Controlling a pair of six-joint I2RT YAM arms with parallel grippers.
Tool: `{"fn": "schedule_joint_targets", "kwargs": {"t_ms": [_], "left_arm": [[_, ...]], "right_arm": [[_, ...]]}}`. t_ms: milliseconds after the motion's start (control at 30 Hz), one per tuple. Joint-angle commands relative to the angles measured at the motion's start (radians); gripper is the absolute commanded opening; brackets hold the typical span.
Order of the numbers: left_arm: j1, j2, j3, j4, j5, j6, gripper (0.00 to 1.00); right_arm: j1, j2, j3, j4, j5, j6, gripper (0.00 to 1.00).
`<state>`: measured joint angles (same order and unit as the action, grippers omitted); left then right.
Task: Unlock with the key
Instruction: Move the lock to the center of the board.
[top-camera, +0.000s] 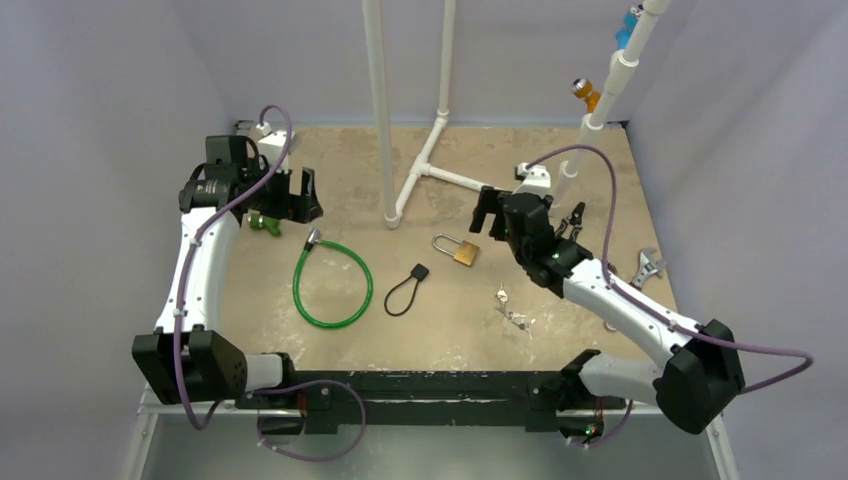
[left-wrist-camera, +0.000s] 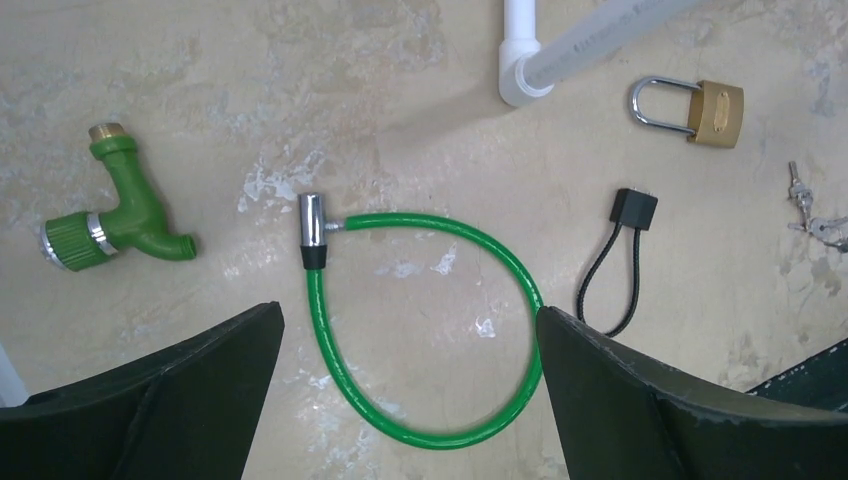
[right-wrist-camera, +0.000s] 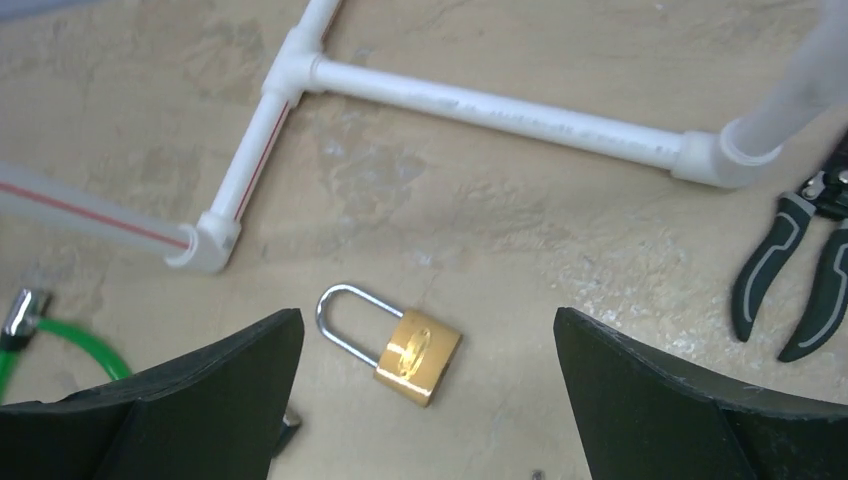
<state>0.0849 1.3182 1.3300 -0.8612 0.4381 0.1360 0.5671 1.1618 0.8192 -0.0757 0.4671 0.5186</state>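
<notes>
A brass padlock (top-camera: 463, 250) with a shut steel shackle lies flat on the table's middle right. It also shows in the right wrist view (right-wrist-camera: 415, 355) and in the left wrist view (left-wrist-camera: 715, 113). A small bunch of keys (top-camera: 512, 315) lies loose on the table nearer the arms, and shows at the right edge of the left wrist view (left-wrist-camera: 815, 215). My right gripper (top-camera: 530, 218) hovers open and empty above the padlock, which lies well below its fingers (right-wrist-camera: 428, 320). My left gripper (top-camera: 293, 198) is open and empty at the far left, above the green cable (left-wrist-camera: 410, 315).
A green cable lock (top-camera: 333, 285) and a small black cable lock (top-camera: 405, 290) lie left of the padlock. A green tap (top-camera: 265, 222) lies under the left gripper. A white pipe frame (top-camera: 420, 170) stands at the back. Pliers (right-wrist-camera: 800, 270) and a wrench (top-camera: 648, 268) lie at the right.
</notes>
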Motion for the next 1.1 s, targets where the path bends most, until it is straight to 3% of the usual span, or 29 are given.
{"fn": "schedule_joint_targets", "kwargs": {"t_ms": [0, 167, 367, 467, 667, 767, 1067], "left_arm": [[0.008, -0.042, -0.042, -0.037, 0.006, 0.046, 1.00], [0.010, 0.017, -0.079, -0.087, 0.000, 0.073, 1.00], [0.011, 0.020, -0.178, -0.011, -0.089, 0.053, 1.00], [0.011, 0.037, -0.202, 0.019, -0.152, 0.062, 0.93], [0.011, 0.122, -0.222, 0.099, -0.313, 0.086, 0.92], [0.011, 0.201, -0.216, 0.126, -0.412, 0.088, 0.85], [-0.051, 0.364, -0.158, 0.130, -0.416, 0.151, 0.74]], "right_arm": [[0.110, 0.032, 0.104, -0.144, 0.043, -0.089, 0.99], [0.279, 0.082, 0.128, -0.169, 0.087, -0.125, 0.99], [0.377, 0.208, 0.185, -0.154, 0.085, -0.168, 0.99], [0.385, 0.256, 0.220, -0.171, 0.068, -0.173, 0.99], [0.385, 0.268, 0.208, -0.182, 0.072, -0.173, 0.99], [0.385, 0.242, 0.182, -0.194, 0.097, -0.161, 0.99], [0.384, 0.086, 0.088, -0.278, 0.158, -0.062, 0.99]]}}
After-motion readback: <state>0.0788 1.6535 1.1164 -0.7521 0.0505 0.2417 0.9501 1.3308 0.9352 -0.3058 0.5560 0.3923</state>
